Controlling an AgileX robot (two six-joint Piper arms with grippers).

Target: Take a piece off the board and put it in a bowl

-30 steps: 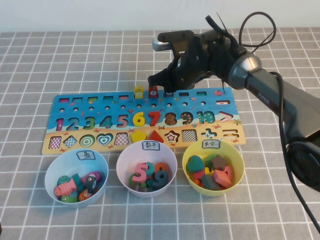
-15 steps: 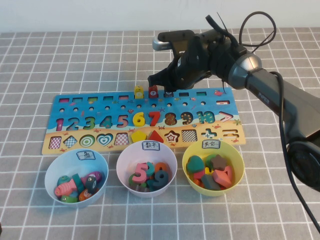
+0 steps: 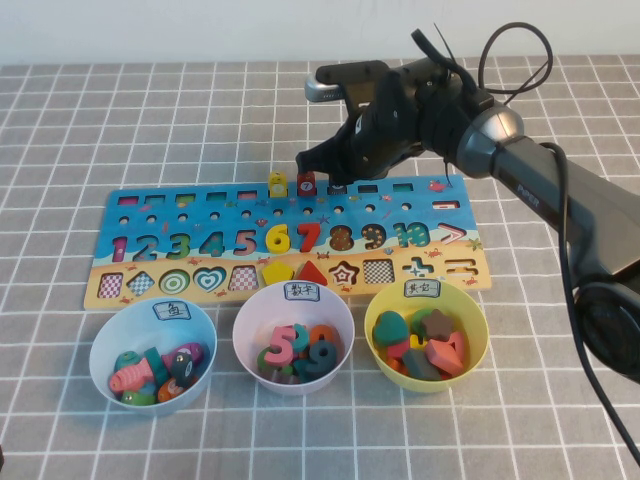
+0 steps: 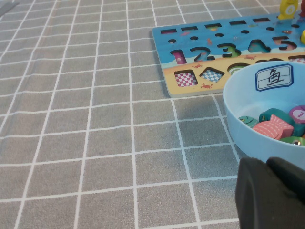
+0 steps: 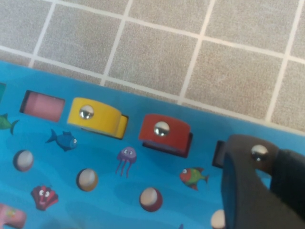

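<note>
- The right gripper (image 3: pixel 335 172) is down at the far edge of the puzzle board (image 3: pixel 150 285), clamped on the dark fish peg (image 5: pixel 259 153), which stands in its slot just beside the red peg (image 5: pixel 164 133).
- The yellow peg (image 5: pixel 95 117) stands on the red peg's other side.
- The pale blue bowl (image 3: pixel 110 345) sits on the tabletop (image 3: pixel 100 120) near the board's front left, holding fish pieces.
- The left gripper (image 4: pixel 271 195) is close to that bowl; it is closed, with nothing in it.
</note>
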